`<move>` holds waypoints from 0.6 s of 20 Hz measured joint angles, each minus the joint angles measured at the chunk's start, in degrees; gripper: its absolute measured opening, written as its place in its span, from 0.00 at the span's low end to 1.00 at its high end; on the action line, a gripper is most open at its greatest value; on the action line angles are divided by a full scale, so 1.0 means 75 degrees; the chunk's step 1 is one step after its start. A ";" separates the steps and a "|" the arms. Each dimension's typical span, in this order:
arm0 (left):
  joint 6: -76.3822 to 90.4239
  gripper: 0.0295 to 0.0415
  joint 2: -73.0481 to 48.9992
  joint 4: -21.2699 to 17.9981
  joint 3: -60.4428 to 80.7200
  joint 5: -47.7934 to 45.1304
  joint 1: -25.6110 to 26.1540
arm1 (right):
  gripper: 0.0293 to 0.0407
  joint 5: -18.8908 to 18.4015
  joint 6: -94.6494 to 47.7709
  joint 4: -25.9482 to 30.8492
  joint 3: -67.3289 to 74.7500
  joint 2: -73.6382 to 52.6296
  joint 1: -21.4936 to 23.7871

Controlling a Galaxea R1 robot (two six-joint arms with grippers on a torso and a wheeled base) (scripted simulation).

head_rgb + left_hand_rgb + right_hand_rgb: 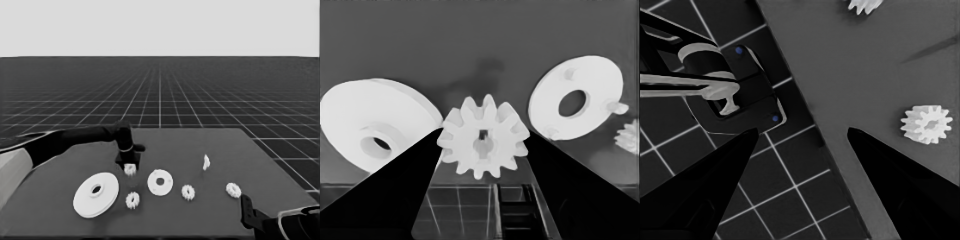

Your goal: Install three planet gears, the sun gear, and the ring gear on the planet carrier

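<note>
The left end effector is down over the counter, behind and between the two round parts. Its fingers pinch a gear from both sides, one finger tip against each flank of the teeth; in the head view this held gear sits just under the black fingers. The larger round part lies to the left, the smaller round part to the right, both flat on the counter and apart from each other. A second gear lies between them nearer the front edge, a third just right of the smaller part, and a fourth farther right. A thin white piece stands behind these. The right end effector waits at the counter's near right corner, fingers spread, with the fourth gear lying near them.
</note>
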 joint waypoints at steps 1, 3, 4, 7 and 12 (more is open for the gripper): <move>0.0000 0.14 0.0000 -0.0010 0.0001 0.0003 -0.0008 | 0.81 0.0000 0.0000 0.0000 0.0000 0.0000 0.0000; -0.0090 0.14 0.0991 -0.0066 -0.1057 0.0044 -0.0066 | 0.81 0.0000 0.0000 0.0000 0.0000 0.0000 0.0000; 0.0010 0.14 0.1801 -0.0102 -0.1853 0.0032 -0.0100 | 0.81 0.0000 0.0000 0.0000 0.0000 0.0000 0.0000; 0.0358 0.14 0.2734 -0.0150 -0.3076 -0.0017 -0.0126 | 0.81 0.0000 0.0000 0.0000 0.0000 0.0000 0.0000; 0.0487 0.14 0.2953 -0.0162 -0.3440 -0.0033 -0.0126 | 0.81 0.0000 0.0000 0.0000 0.0000 0.0000 0.0000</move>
